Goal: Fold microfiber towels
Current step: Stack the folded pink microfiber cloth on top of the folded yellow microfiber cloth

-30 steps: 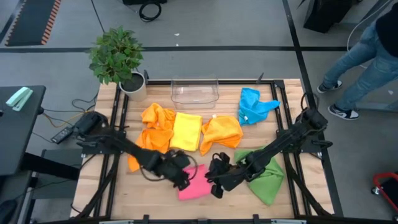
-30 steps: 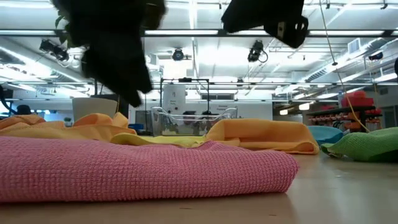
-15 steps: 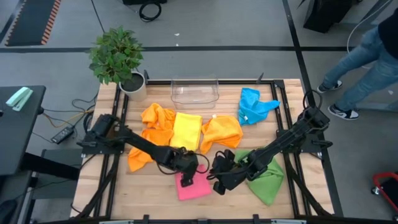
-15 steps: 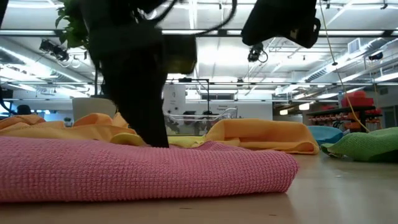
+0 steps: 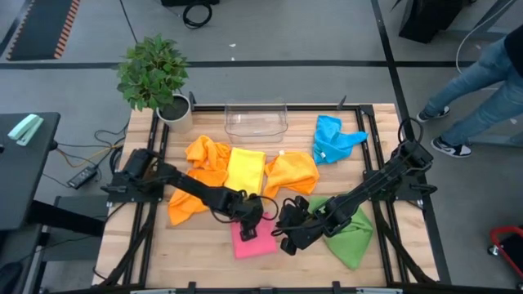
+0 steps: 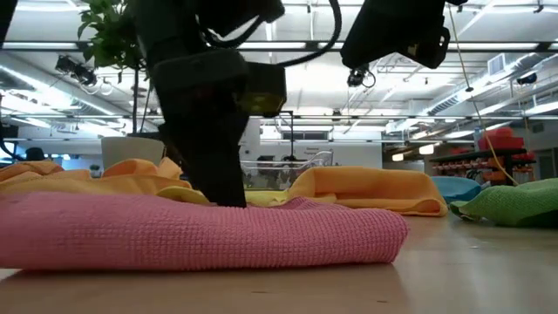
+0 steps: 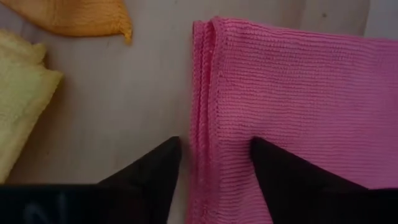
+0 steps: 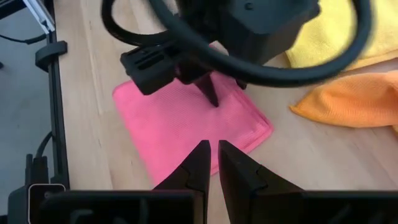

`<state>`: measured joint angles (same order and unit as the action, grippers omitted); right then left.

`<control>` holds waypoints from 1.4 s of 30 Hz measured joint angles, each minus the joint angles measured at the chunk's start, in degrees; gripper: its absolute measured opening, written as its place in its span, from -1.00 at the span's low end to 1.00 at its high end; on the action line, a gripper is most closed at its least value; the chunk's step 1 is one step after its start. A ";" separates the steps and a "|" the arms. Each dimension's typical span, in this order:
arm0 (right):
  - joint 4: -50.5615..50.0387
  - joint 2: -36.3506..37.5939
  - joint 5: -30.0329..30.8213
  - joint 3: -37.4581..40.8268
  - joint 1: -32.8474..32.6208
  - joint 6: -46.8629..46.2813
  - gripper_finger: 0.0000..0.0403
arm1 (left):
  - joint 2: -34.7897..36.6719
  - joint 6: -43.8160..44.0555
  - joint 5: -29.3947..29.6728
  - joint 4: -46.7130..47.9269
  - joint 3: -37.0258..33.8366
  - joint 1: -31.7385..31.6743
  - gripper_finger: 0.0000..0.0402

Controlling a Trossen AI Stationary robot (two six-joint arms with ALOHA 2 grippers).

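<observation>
High view: the pink towel (image 5: pixel 252 241) is seen folded, lying low-centre of the frame on the wooden table (image 5: pixel 204 245). The left gripper (image 5: pixel 252 222) is set down at its upper edge; in the left wrist view the fingers (image 7: pixel 152 171) are seen spread apart, straddling the folded edge of the pink cloth, w/ nothing pinched yet. The right gripper (image 5: pixel 288 238) is held just right of the pink towel, above the table; in the right wrist view its fingers are seen nearly together, w/ a thin gap and nothing between them.

The green towel (image 5: pixel 353 233) is found lower right, under the right arm. Across mid-frame, L to R: an orange towel (image 5: pixel 201 167), the yellow towel (image 5: pixel 244 171), a 2nd orange towel (image 5: pixel 292 173). The blue towel (image 5: pixel 333 137) is crumpled at upper right, next to the clear bin (image 5: pixel 257 119). A potted plant (image 5: pixel 154 75) is stood at the table's upper-left corner. A person's legs (image 5: pixel 474 90) are seen at far right of frame, off the table.
</observation>
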<state>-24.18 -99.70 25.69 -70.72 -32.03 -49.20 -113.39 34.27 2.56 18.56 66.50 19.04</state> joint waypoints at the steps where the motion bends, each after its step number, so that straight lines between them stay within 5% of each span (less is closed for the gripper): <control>1: 0.02 0.00 0.00 0.00 0.00 0.06 -0.81 | -0.03 0.30 -0.11 0.17 0.00 -0.24 -0.12; 8: -1.00 -0.02 0.17 -0.02 -0.70 -0.03 -0.81 | -0.12 -0.20 -0.23 0.74 -0.11 -0.30 -0.92; 19: -11.61 3.33 8.10 -0.04 -4.33 -6.71 -0.81 | 9.32 3.56 0.79 2.29 -0.50 0.32 -0.94; 28: -13.64 5.44 12.03 -0.10 -5.28 -7.81 -0.81 | 18.37 9.48 10.25 7.20 -0.54 -1.05 -0.94; 42: -14.88 5.64 12.66 -0.09 -5.40 -7.70 -0.81 | 21.59 15.51 15.18 11.63 -0.47 -8.09 -0.94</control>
<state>-39.06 -94.06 38.35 -70.81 -37.43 -56.90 -91.80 49.78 17.74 30.19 66.03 10.94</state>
